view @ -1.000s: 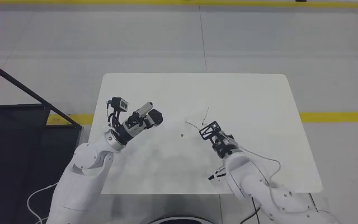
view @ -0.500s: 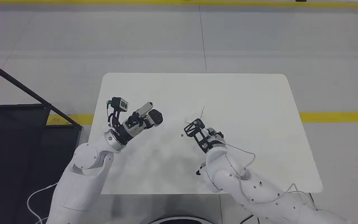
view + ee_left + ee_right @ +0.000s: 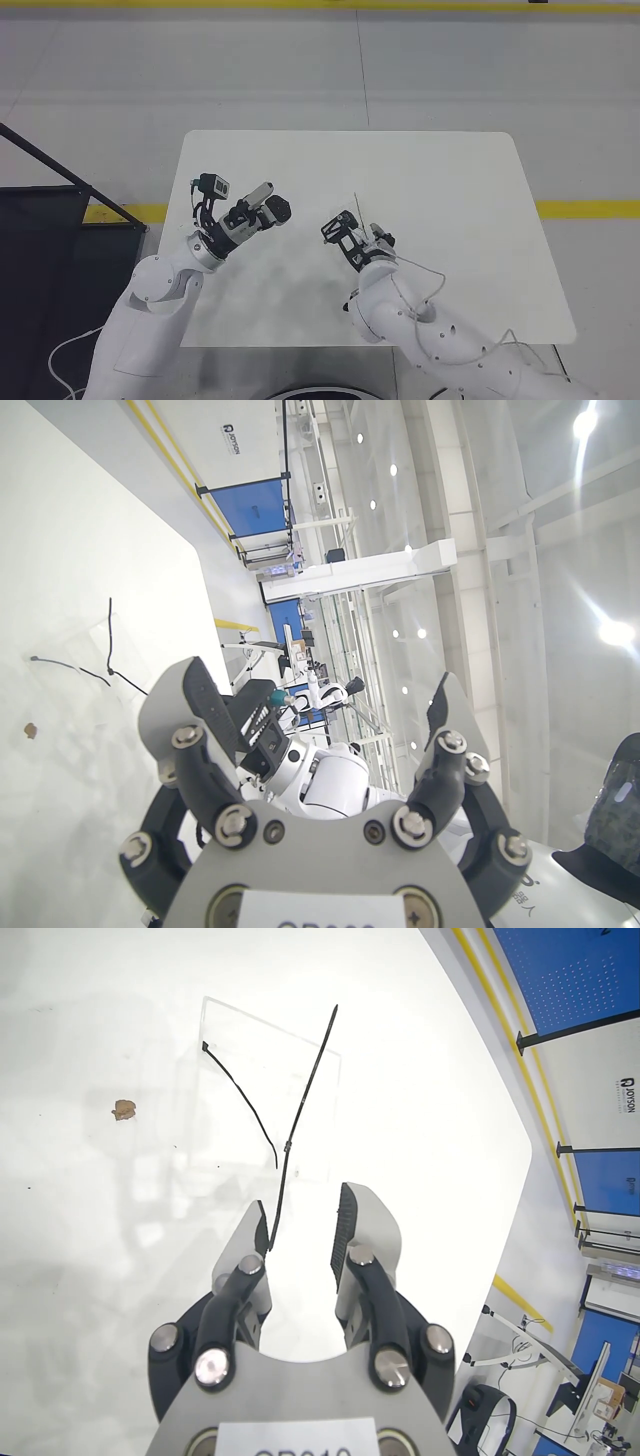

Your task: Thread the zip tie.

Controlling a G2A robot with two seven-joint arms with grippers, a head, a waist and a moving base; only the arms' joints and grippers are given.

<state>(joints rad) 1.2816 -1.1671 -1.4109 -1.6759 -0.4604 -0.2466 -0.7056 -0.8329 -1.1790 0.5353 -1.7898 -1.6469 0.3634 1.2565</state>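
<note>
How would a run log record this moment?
right gripper: open, at near end of straight joined zip ties | left gripper: open, empty, raised over table | curved zip tie: loose on table | threading: done

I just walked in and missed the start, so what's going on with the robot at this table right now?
The robot is working on zip ties. Its right gripper is open, well above the white table, where three black ties lie: two joined into one long one, whose near end reaches one of the fingers unclamped, and the curved zip tie beside it. The left gripper is open and empty, raised off to the side. The right gripper has just let go of the tie it held.
</note>
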